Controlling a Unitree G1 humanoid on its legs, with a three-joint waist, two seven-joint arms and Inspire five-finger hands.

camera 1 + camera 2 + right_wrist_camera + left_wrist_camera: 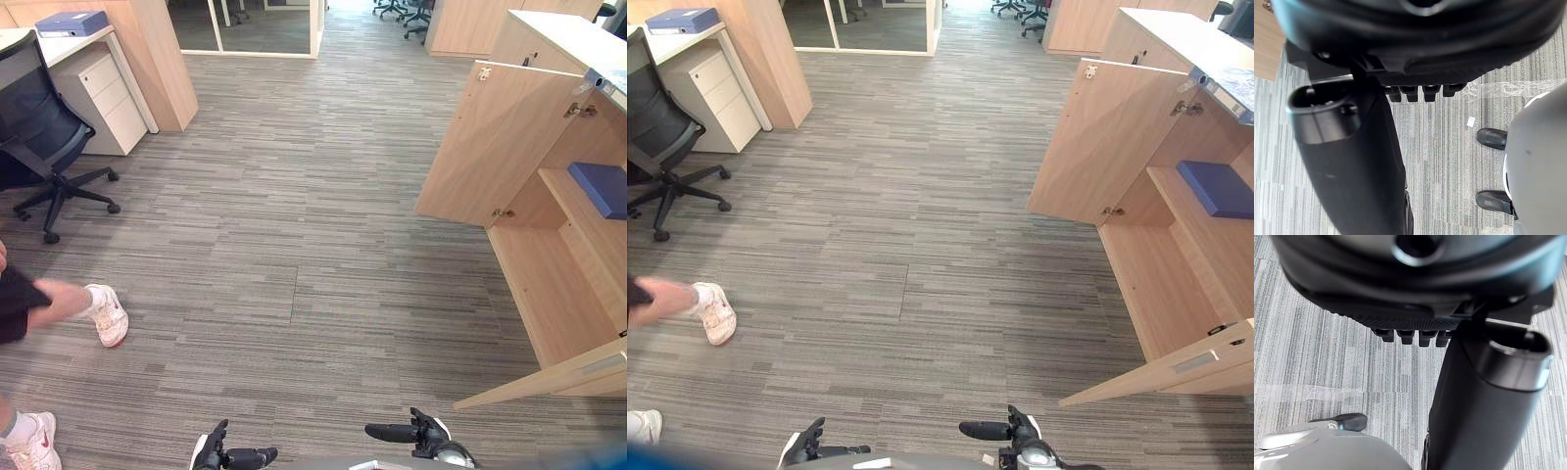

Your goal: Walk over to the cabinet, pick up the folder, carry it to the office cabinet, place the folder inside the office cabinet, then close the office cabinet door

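Looking right first: the office cabinet [549, 284] stands wide open, its far door [490, 147] swung out over the carpet and its near door [573, 377] angled toward the robot, so the inside is reachable. That also means the closing step isn't done yet.

Far left there's a black office chair [34, 117] pushed up by a desk with a white drawer unit [103, 98]. A person's white shoe [108, 313] sits on the carpet at near left, well apart from the cabinet.

A blue folder [600, 188] lies flat on the shelf inside the cabinet, which I'd guess is the task's one, already put away. Mind you, a second blue folder [71, 22] rests on the desk top at far left, so I can't be sure which is which.

The left hand [235, 456] and right hand [404, 432] hang low at the near edge, fingers loose and straight, holding nothing, probably freed up for pushing doors.
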